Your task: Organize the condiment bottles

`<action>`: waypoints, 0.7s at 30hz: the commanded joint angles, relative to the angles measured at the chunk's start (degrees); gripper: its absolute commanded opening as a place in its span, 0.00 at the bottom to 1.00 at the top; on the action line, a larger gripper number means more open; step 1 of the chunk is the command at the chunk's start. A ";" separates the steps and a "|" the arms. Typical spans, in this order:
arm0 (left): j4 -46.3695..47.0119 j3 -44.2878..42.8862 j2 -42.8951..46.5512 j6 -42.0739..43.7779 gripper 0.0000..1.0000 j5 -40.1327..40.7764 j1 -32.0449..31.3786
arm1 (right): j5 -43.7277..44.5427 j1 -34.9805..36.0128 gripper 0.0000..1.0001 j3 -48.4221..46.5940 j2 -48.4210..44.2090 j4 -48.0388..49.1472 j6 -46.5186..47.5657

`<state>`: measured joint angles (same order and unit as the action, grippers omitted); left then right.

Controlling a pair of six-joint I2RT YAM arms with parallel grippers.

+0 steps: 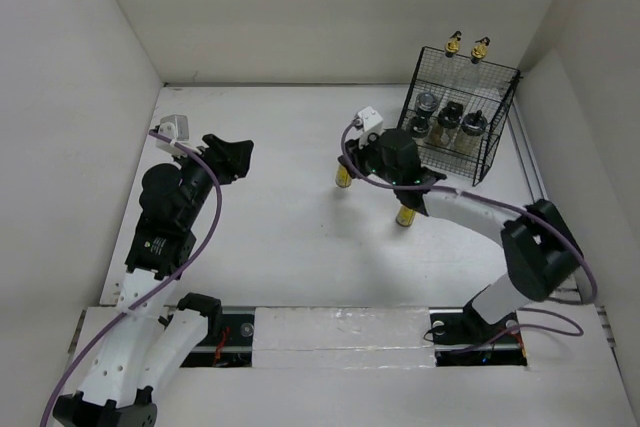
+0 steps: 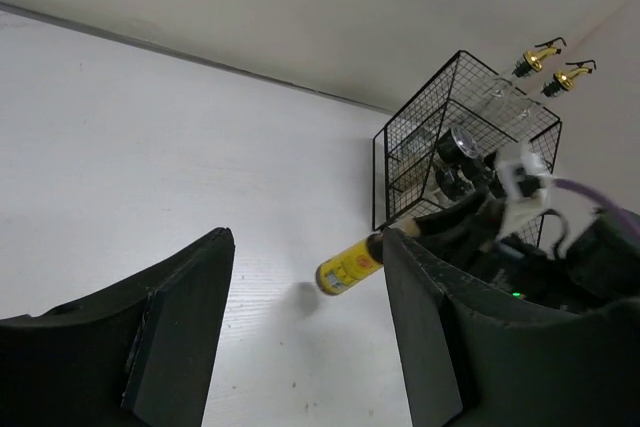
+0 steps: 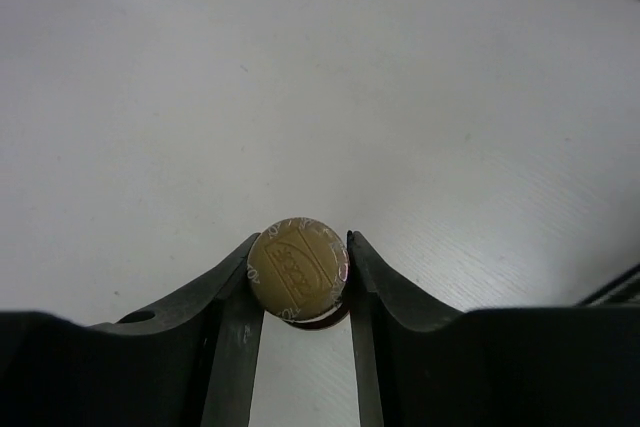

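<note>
A: What is the biggest thing that can be seen?
B: The white worktop [image 1: 290,237] is seen under both arms. A black wire rack [image 1: 497,139] is set on it. The rack is near the right end effector [image 3: 299,243], on its right side and a bit farther from the arm bases.

A: What is found in the rack?
B: Tall clear bottles [image 1: 454,45] are stood at the back, and their gold tops are seen poking up above the wire. Squat jars [image 1: 450,115] with dark caps are lined up in front of them, on the side nearer the right end effector.

A: How is the left end effector [image 2: 306,239] set?
B: Its fingers are spread apart and nothing is held between them. It is found well apart from the right end effector, off to that one's left, and it is pointed toward it.

A: And the right one?
B: It is closed on a small yellow bottle [image 1: 343,176]. The round tan cap [image 3: 297,269] is squeezed from both sides by the two fingers. The bottle is held upright below them. Its bottom is not touching the worktop.

A: Is another small bottle seen?
B: Yes. A second yellow bottle [image 1: 406,215] is stood on the worktop, near the right end effector, on the side toward its own arm base. Its top is hidden under the arm.
</note>
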<state>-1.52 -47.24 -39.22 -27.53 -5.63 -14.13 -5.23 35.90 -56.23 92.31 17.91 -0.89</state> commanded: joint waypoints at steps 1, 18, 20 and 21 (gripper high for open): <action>2.93 0.40 0.20 0.28 0.57 -1.05 -0.11 | 4.87 -1.79 0.17 0.14 -14.13 6.52 -0.43; 2.93 -0.13 -0.42 0.28 0.57 -1.32 -0.11 | 7.17 -31.15 0.12 2.70 -26.84 0.19 -3.69; 3.45 -0.13 -0.42 0.28 0.57 -1.32 -0.11 | 6.65 -32.29 0.10 2.70 -24.73 0.72 -3.69; 3.45 -0.13 -0.42 0.28 0.57 -1.32 -0.11 | 6.64 -32.99 0.10 2.70 -23.94 0.72 -3.69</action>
<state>-1.50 -47.24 -39.79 -27.53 -6.00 -14.15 2.52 4.43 -53.25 67.33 14.55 -3.49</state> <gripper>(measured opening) 0.567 0.406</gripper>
